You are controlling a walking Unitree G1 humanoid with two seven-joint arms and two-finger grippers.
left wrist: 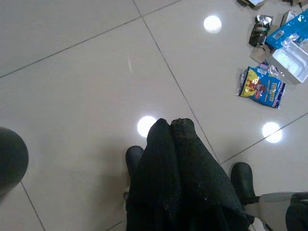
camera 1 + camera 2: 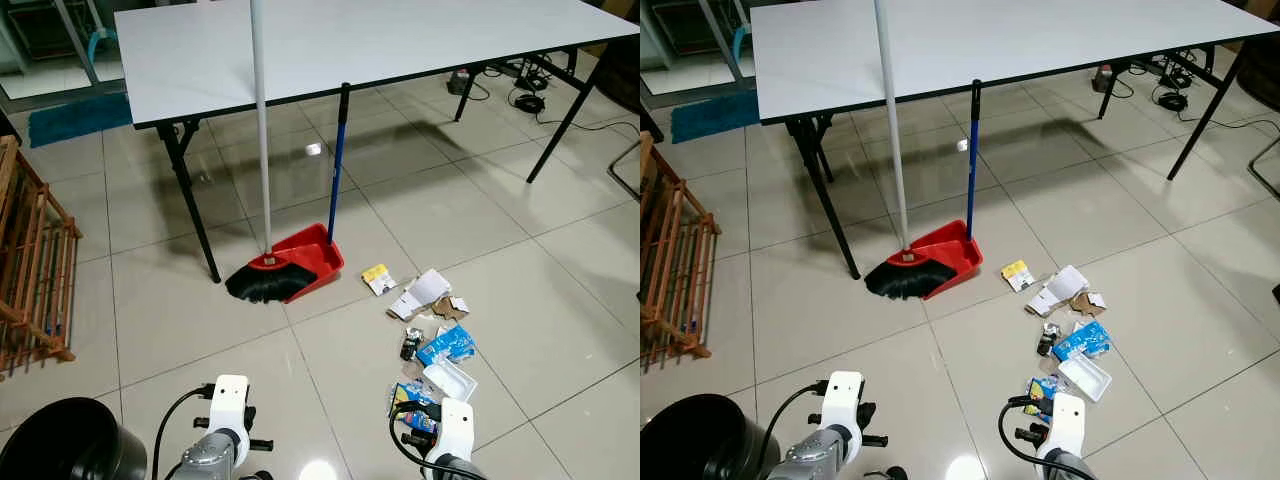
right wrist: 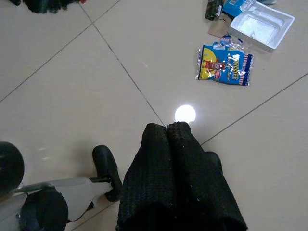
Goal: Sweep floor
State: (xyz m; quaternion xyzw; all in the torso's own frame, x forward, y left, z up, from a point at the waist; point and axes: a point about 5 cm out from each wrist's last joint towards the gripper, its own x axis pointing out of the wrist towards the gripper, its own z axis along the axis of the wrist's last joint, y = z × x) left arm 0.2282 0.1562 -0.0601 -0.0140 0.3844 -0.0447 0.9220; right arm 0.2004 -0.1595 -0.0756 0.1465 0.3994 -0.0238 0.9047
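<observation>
Both hands, left hand (image 1: 171,122) and right hand (image 3: 166,127), hang low, pressed closed and holding nothing. Sweeping has not begun: the broom (image 2: 263,275) rests in the red dustpan (image 2: 312,258) by the tabletop (image 2: 400,40), and the trash (image 2: 435,335) lies on the floor (image 2: 200,330).

Broom (image 2: 262,200) in dustpan (image 2: 305,262), litter (image 2: 432,330) right

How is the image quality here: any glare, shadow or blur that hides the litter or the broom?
Left eye view: sharp; a lamp glare spot on the tiles, table shadow behind the broom and dustpan, litter evenly lit. Left wrist view: round glare spots, left gripper slightly soft. Right wrist view: one glare spot beyond the right gripper; snack packet readable.
</observation>
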